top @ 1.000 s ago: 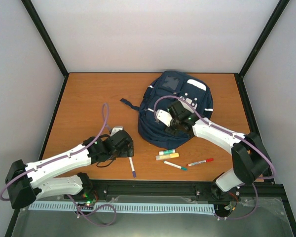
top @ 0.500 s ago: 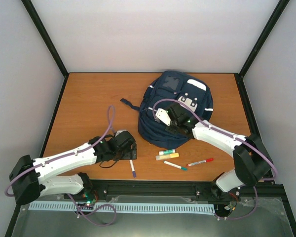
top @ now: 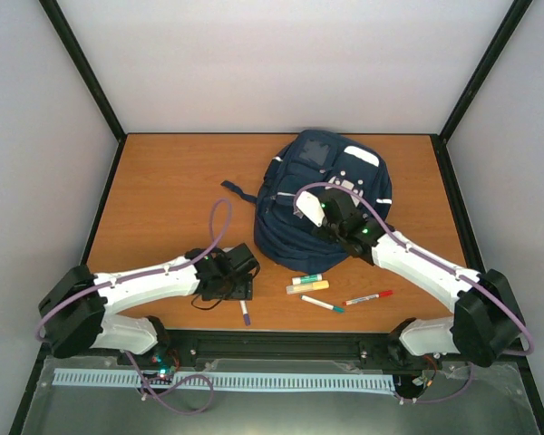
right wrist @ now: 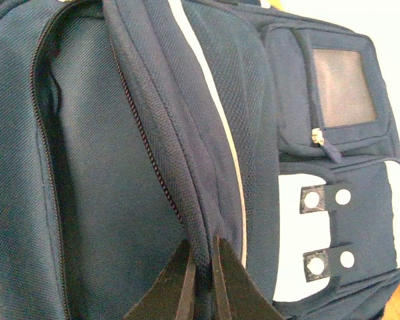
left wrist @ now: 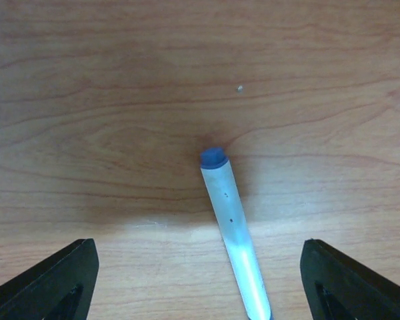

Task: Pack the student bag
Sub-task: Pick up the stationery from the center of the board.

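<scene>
On the desk [top: 163, 199], far right: found student bag [top: 322, 204] lying flat. Noted right end effector [right wrist: 201, 267] atop the bag, clamped on a fabric fold beside its zipper [right wrist: 143, 133]. Noted left end effector [left wrist: 199, 273] near-left of the bag, spread wide over a pen [left wrist: 235, 247].

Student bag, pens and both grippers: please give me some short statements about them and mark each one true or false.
1. The right gripper is shut on a fold of the student bag. True.
2. The left gripper holds the blue-capped pen. False: its jaws stand open on either side of the pen, which lies on the table.
3. The bag lies on the left half of the table. False: it lies on the right half.
4. A red pen lies on the table, nearer the arm bases than the bag. True.
</scene>
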{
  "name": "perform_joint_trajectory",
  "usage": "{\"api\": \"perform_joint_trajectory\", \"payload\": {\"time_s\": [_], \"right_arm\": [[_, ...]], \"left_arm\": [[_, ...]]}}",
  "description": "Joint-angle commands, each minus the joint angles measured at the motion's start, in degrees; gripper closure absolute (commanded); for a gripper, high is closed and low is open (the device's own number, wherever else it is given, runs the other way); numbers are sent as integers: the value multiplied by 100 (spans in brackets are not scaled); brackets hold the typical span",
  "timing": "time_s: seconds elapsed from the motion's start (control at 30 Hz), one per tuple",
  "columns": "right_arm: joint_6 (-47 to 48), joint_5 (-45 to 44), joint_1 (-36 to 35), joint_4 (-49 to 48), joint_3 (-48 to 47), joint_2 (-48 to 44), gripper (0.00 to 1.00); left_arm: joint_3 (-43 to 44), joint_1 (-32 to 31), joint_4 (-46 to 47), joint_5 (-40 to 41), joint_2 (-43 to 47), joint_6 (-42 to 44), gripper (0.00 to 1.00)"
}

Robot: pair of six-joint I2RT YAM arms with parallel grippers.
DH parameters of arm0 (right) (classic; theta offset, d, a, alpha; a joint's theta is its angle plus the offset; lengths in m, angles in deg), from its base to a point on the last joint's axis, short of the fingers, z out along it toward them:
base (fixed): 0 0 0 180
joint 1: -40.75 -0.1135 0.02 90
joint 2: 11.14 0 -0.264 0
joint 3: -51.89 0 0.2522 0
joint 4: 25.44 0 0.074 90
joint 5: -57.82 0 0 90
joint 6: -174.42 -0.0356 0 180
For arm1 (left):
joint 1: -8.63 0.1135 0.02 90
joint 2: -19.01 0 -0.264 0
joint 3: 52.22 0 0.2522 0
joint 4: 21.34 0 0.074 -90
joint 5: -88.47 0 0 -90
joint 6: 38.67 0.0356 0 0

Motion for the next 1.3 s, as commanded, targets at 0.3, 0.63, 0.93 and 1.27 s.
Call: {"api": "perform_joint_trajectory", "payload": {"time_s": [0.3,0.63,0.93,1.27], "right_arm": [[-134,-106,95,-544,182,-262,97],[-261,-11,275,-643,251,-333,97],[-278,70,319,-595,238,-290,97],[-300,133,369,-579,238,-323,97]], "left_arm": [[34,-76,277,-469,-508,-12,35],[85,-85,312,-582,-783,127,53],[173,-85,379,-753,-1238,266,65],[292,-85,218,-804,-1249,431,84]]}}
